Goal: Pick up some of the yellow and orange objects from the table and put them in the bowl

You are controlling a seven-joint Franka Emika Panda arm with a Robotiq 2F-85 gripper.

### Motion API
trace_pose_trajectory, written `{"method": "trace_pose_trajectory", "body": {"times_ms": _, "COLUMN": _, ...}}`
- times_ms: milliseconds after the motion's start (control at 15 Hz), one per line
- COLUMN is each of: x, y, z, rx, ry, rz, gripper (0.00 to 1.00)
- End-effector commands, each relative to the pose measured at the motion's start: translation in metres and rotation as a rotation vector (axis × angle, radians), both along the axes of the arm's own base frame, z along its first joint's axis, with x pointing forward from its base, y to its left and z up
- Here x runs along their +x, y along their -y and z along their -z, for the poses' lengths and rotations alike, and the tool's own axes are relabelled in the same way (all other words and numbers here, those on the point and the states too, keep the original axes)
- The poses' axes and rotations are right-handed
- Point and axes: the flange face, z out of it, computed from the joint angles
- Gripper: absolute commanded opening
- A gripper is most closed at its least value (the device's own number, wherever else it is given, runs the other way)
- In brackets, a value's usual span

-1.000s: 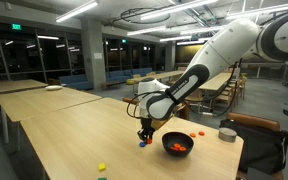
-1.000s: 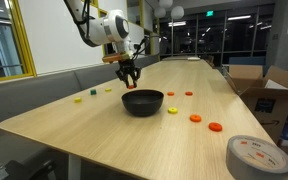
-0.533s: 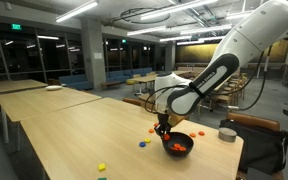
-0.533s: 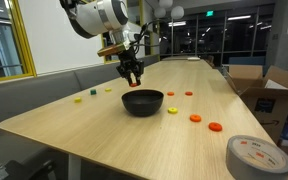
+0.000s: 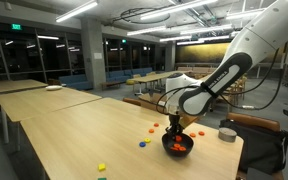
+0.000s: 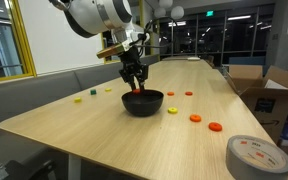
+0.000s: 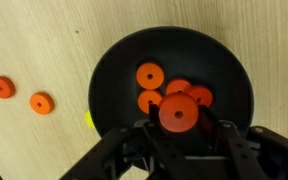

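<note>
A flat round orange disc [image 7: 178, 113] is pinched by its edges between the dark fingers [image 7: 220, 140] of the Robotiq gripper [image 7: 178, 128], which are drawn in narrow around it. It hangs over the middle of the round shallow black bowl [image 7: 109, 70]. Several more orange discs [image 7: 149, 75] lie on the bowl's floor (the held one partly covers two of them).

In both exterior views the gripper points straight down, its tips close over the bowl's opening [image 6: 149, 105]. The bowl stands on the long light wooden table [image 6: 94, 130].

Two loose orange discs [image 7: 42, 103] lie near the bowl, and a sliver of a yellow piece [image 7: 88, 120] shows just beside its outer wall. In an exterior view further orange pieces [image 6: 195, 118] lie scattered near the bowl, with a grey roll of tape [image 6: 256, 158] well apart from it. A small blue piece [image 5: 141, 143] lies near the bowl, and the roll of tape lies on the opposite side.
</note>
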Motion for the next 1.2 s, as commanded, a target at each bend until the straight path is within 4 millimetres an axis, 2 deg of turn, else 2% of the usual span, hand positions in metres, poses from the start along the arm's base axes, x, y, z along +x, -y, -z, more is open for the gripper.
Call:
{"method": "trace_pose_trajectory", "body": {"times_ms": 0, "x": -0.003, "y": 0.019, "z": -0.010, "rx": 0.009, "ry": 0.023, "rz": 0.038, "gripper": 0.25}}
{"method": "trace_pose_trajectory", "body": {"times_ms": 133, "x": 0.002, "y": 0.029, "z": -0.011, "rx": 0.009, "ry": 0.020, "rz": 0.053, "gripper": 0.27}}
{"method": "trace_pose_trajectory", "body": {"times_ms": 200, "x": 0.004, "y": 0.034, "z": -0.012, "rx": 0.009, "ry": 0.021, "rz": 0.066, "gripper": 0.67}}
{"method": "trace_pose_trajectory", "body": {"times_ms": 333, "x": 0.008, "y": 0.042, "z": -0.013, "rx": 0.018, "ry": 0.027, "rz": 0.081, "gripper": 0.74}}
{"method": "trace_pose_trajectory", "body": {"times_ms": 533, "x": 0.015, "y": 0.049, "z": -0.019, "rx": 0.038, "ry": 0.041, "rz": 0.120, "gripper": 0.97}}
{"method": "trace_pose_trajectory", "body": {"times_ms": 667, "x": 0.018, "y": 0.053, "z": -0.026, "rx": 0.045, "ry": 0.062, "rz": 0.158, "gripper": 1.00}}
{"method": "trace_pose_trajectory", "body": {"times_ms": 867, "x": 0.017, "y": 0.080, "z": -0.031, "rx": 0.075, "ry": 0.104, "rz": 0.272, "gripper": 1.00}}
{"method": "trace_pose_trajectory", "body": {"times_ms": 1133, "x": 0.008, "y": 0.122, "z": -0.021, "rx": 0.131, "ry": 0.134, "rz": 0.441, "gripper": 1.00}}
